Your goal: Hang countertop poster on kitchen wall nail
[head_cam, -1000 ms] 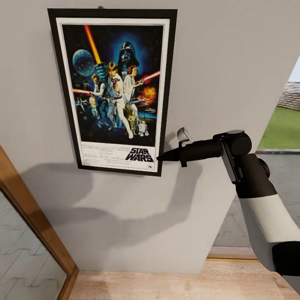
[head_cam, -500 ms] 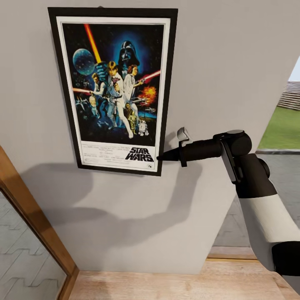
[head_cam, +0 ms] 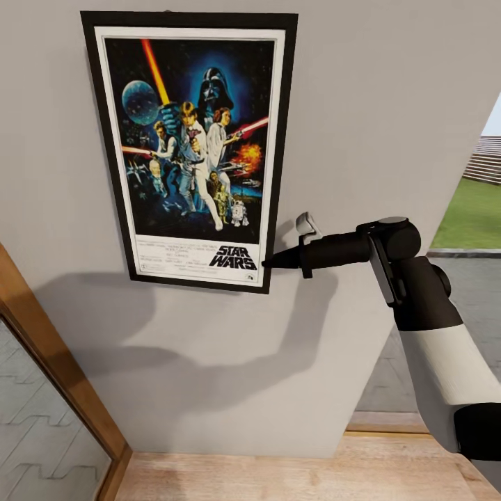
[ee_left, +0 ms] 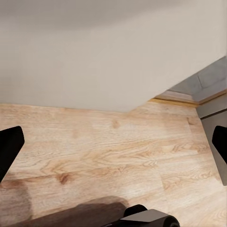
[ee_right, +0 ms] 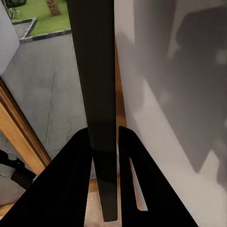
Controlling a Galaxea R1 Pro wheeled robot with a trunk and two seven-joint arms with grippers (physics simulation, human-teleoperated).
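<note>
The poster point(head_cam: 191, 146) hangs upright and flat against the grey wall point(head_cam: 362, 104): black frame, white border, "STAR WARS" title at its bottom. A small dark nub point(head_cam: 167, 11) shows at the middle of its top edge. My right gripper point(head_cam: 268, 263) reaches in from the right and is shut on the frame's right edge near the lower corner. In the right wrist view the black frame edge point(ee_right: 94, 71) runs between the closed fingers point(ee_right: 71, 179) of the right gripper point(ee_right: 105, 137). My left gripper point(ee_left: 113, 146) hangs open over the wooden floor point(ee_left: 104, 151). The kitchen countertop is out of view.
A wooden door frame point(head_cam: 49, 362) slants along the left. On the right the wall ends at an opening onto grey paving point(head_cam: 480, 292) and grass point(head_cam: 476, 209). Light wooden floor point(head_cam: 278, 476) runs along the wall's foot.
The poster's top edge sits a few pixels higher and further right in the view. The right arm has stayed where it was, still gripping the frame.
</note>
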